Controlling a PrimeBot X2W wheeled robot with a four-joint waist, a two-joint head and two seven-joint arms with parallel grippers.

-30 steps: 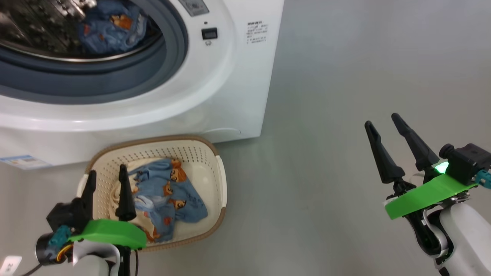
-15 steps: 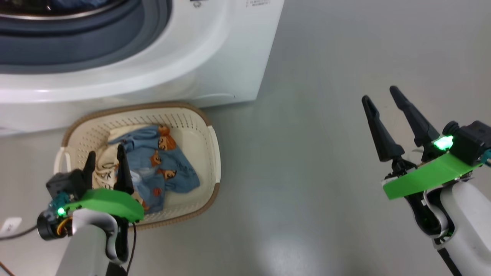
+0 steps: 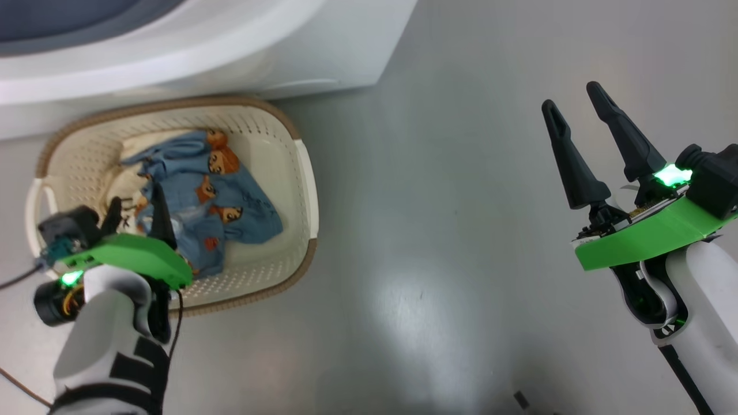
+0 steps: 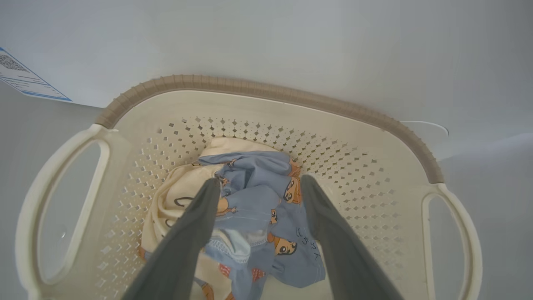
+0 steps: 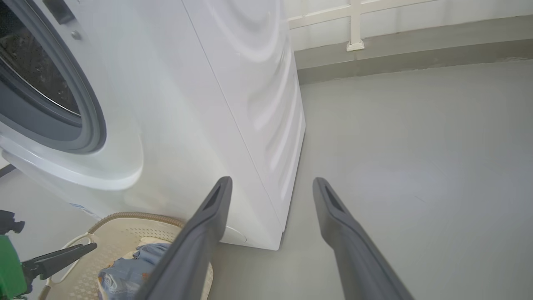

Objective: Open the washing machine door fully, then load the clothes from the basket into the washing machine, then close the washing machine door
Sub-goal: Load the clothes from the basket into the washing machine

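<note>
The cream basket [image 3: 307, 173] stands on the floor against the white washing machine [image 3: 259, 52]. In it lie the clothes [image 3: 230, 202], blue fabric with orange-brown figures over a cream cloth [image 4: 183, 196]. My left gripper [image 3: 136, 199] is open and points down into the basket. In the left wrist view it [image 4: 259, 181] straddles the blue clothes [image 4: 254, 204] well above them, holding nothing. My right gripper [image 3: 572, 98] hangs open and empty over bare floor to the right. The machine's drum opening [image 5: 29, 71] stands open. The washing machine door is out of view.
Grey floor [image 3: 432, 230] stretches to the right of the basket and the machine. A blue label [image 4: 25, 81] sits low on the machine's front. A low wall with a white rail [image 5: 354, 25] runs behind the machine. A dark cable [image 3: 11, 279] trails from my left wrist.
The head camera has tilted down, so the drum left the picture. My left gripper has come down toward the basket, over the blue clothes. The right gripper has stayed open and come down a little.
</note>
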